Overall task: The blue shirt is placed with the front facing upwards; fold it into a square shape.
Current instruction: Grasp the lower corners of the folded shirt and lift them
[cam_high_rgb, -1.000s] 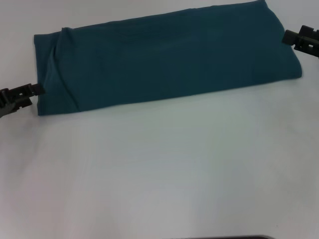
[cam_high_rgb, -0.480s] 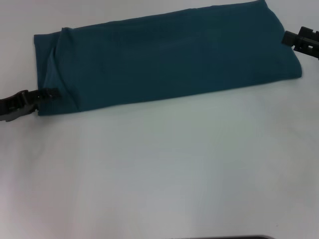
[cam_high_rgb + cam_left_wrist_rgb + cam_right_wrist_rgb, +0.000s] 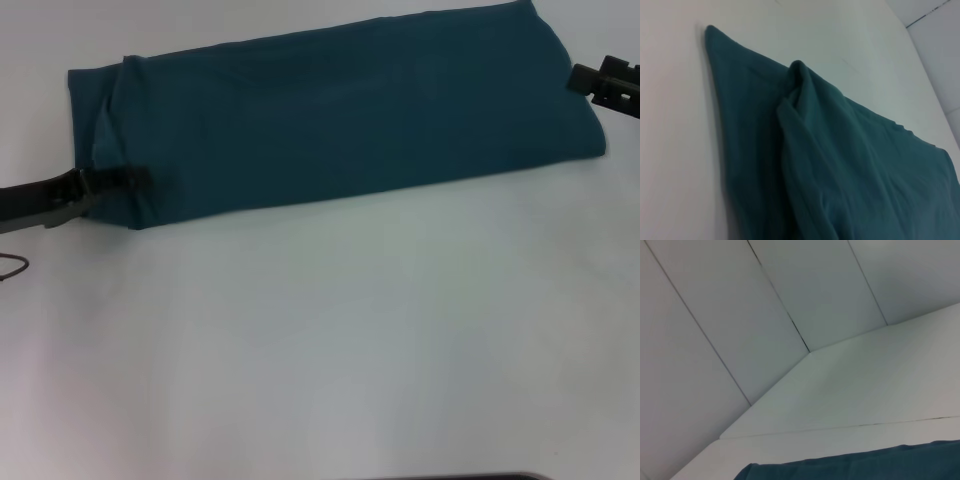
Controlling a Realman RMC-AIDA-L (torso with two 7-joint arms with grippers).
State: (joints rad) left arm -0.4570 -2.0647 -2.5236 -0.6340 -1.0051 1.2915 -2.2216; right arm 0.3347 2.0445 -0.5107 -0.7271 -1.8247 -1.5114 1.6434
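Nearest the robot, the white table [image 3: 320, 350] lies bare across the lower part of the head view, with a thin dark loop of cable [image 3: 12, 267] at its left edge. Beyond that stretch, the blue shirt [image 3: 340, 125] lies flat on the table as a long band folded lengthwise, plain teal side up, running from the left side to the far right and slanting slightly away toward the right.

At the shirt's near-left corner, the left gripper [image 3: 125, 180] reaches in low from the left edge. Its dark fingers [image 3: 112, 178] lie over the cloth there, and the corner under them looks pinched and pushed slightly inward; whether the fingers are fully clamped on the fabric cannot be told for certain. The left wrist view shows the blue shirt [image 3: 840, 165] close up, with 1 raised ridge of bunched fabric running along it and a flat layer spread beside it on the table.

Farther off, the right gripper [image 3: 590, 82] sits just beside the shirt's right end; its finger state cannot be told. The right wrist view shows only a strip of the shirt's edge [image 3: 855, 467] against the table and the panelled wall [image 3: 765, 305] behind.
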